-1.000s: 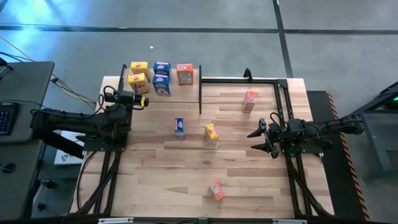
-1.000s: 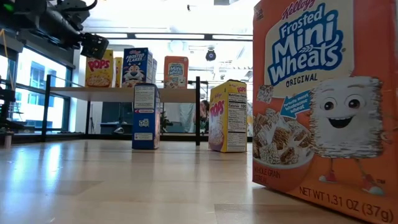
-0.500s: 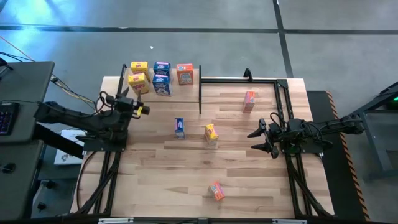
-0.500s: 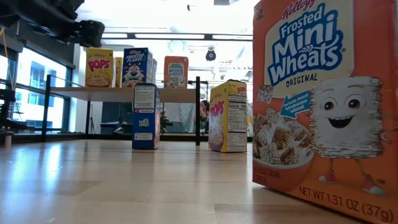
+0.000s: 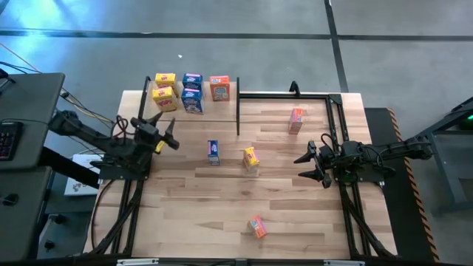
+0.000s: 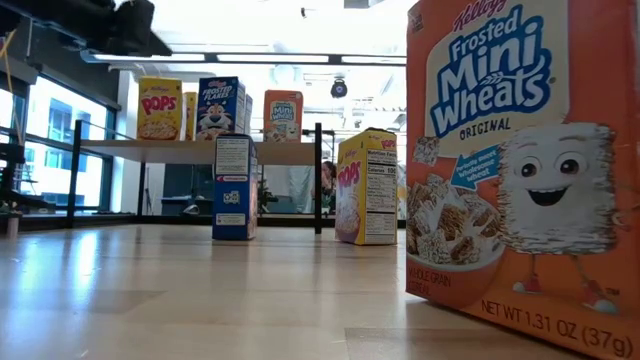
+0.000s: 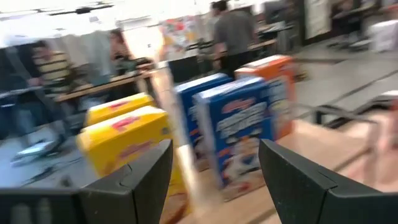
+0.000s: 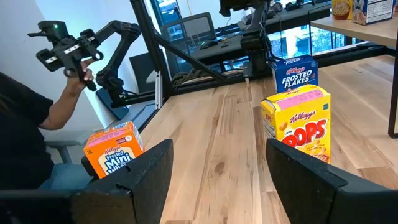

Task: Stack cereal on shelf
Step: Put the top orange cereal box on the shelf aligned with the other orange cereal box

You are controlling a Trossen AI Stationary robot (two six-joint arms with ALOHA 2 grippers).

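Observation:
The shelf (image 5: 222,111) stands at the table's far left and carries two yellow cereal boxes (image 5: 164,97), two blue ones (image 5: 193,100) and an orange one (image 5: 219,88), all upright. Four more boxes stand on the tabletop: blue (image 5: 213,151), yellow (image 5: 251,159), orange (image 5: 296,120) and orange (image 5: 256,227) near the front edge. My left gripper (image 5: 170,134) hovers open and empty just off the shelf's near edge, facing the shelf boxes (image 7: 233,134). My right gripper (image 5: 309,164) waits open at the right, facing the yellow box (image 8: 298,127).
Black metal posts and a rail (image 5: 238,111) edge the shelf's right end and run along the table's far right. Beyond the table's near left side a person's hand (image 8: 78,74) holds a control handle. Bare tabletop lies between the loose boxes.
My left gripper has swung away from the shelf's near edge toward the table's near side, turning as the arm pivoted. Its fingers have stayed open and empty. No box has moved.

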